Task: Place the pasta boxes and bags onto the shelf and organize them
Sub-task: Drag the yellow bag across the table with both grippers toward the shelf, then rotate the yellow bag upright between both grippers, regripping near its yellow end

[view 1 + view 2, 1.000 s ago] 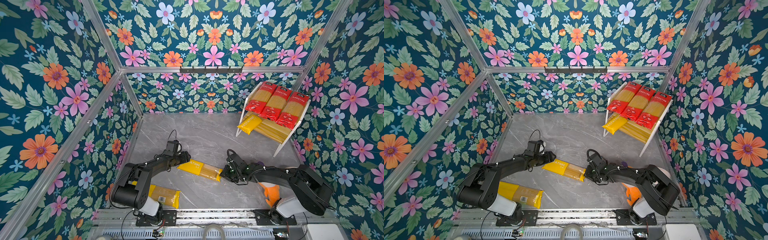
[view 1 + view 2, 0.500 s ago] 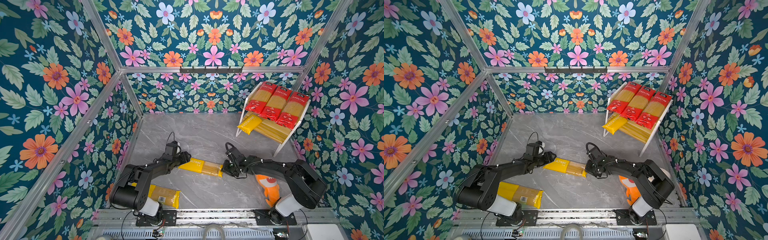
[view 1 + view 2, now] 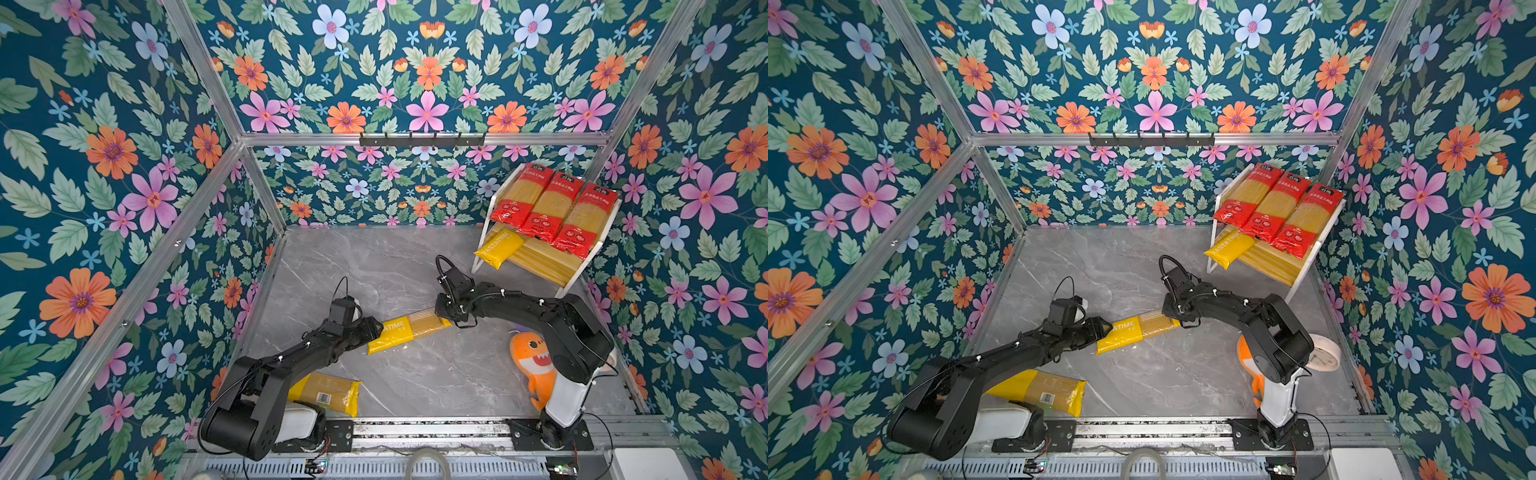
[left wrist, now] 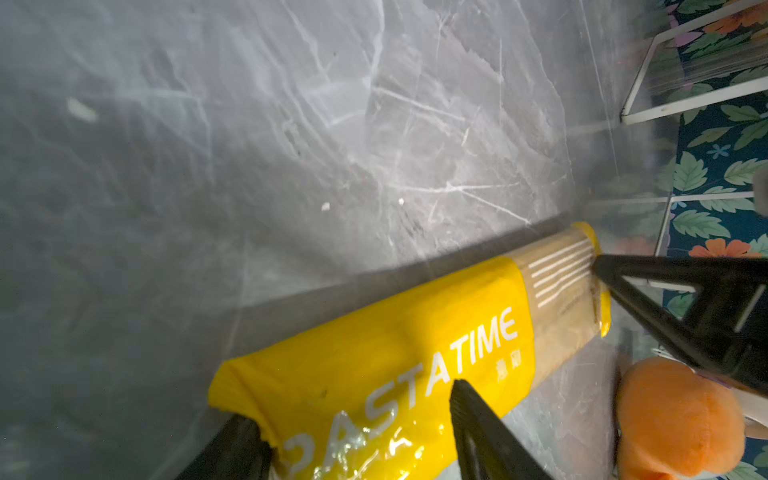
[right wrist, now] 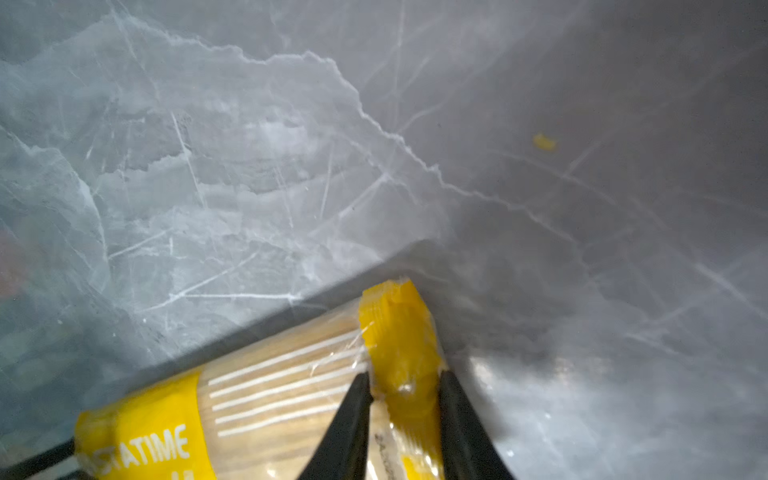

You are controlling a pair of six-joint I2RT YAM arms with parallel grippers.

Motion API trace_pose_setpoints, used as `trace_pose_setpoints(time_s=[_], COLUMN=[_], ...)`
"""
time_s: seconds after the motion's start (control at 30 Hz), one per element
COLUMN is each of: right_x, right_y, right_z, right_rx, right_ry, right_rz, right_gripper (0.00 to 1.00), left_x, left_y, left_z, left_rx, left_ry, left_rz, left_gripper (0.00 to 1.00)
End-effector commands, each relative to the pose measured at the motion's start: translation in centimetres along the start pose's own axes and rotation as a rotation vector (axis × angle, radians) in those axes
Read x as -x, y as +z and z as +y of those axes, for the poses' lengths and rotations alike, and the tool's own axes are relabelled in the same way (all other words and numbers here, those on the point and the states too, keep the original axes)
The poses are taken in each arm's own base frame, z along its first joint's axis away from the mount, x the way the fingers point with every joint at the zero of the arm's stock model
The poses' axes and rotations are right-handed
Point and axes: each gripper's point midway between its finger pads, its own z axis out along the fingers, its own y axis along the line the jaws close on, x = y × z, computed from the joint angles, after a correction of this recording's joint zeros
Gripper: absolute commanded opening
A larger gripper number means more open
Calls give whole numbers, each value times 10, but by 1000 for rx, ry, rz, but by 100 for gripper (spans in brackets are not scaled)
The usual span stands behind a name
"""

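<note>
Pasta packs number six. Three red packs lie side by side on the upper tier of the one shelf at far right. The shelved yellow pack sits on its lower tier, and the near yellow pack lies by the left arm's base. The held yellow pack is mid-floor: the left gripper clamps across its left end, and the right gripper pinches its crimped right end. It is probably light, stiff lengthwise, brittle inside and slick-filmed, so grip the body rather than the seal.

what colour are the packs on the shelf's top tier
Red packs with clear windows, best in a top view.
</note>
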Motion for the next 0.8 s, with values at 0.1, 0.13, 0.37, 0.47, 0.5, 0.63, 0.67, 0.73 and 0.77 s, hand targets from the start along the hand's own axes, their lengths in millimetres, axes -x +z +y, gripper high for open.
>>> trace_pose_setpoints(time_s=[0.1,0.13,0.37,0.47,0.5,0.63,0.67,0.73,0.77], right_x=[11,10,-37,-54,-57,-57,-56,-58,-61], right_y=[-16,-21,-50,-54,-53,-53,-54,-59,-62], right_z=[16,15,11,4,2,0,2,2,1], right_rx=[-53,-80,-185,-186,-181,-179,-174,-185,-188], right_ry=[-136,-154,-204,-163,-147,-117,-118,-121,-121], right_rz=[-15,-24,-6,-24,-27,-35,-34,-13,-2], right_gripper=[42,46,56,59,59,60,60,60,60], left_x=[-31,-36,-46,-40,-38,-44,-46,-49,-49], left_y=[0,0,-7,-7,-6,0,0,-1,-3], left_z=[-44,-47,-39,-43,-45,-53,-52,-47,-46], left_rx=[-97,-73,-6,-11,-19,-71,-77,-69,-70], left_ry=[-18,12,106,140,137,104,95,83,81], left_rz=[48,60,104,103,105,130,131,129,124], left_gripper=[67,67,67,67,67,66,67,66,66])
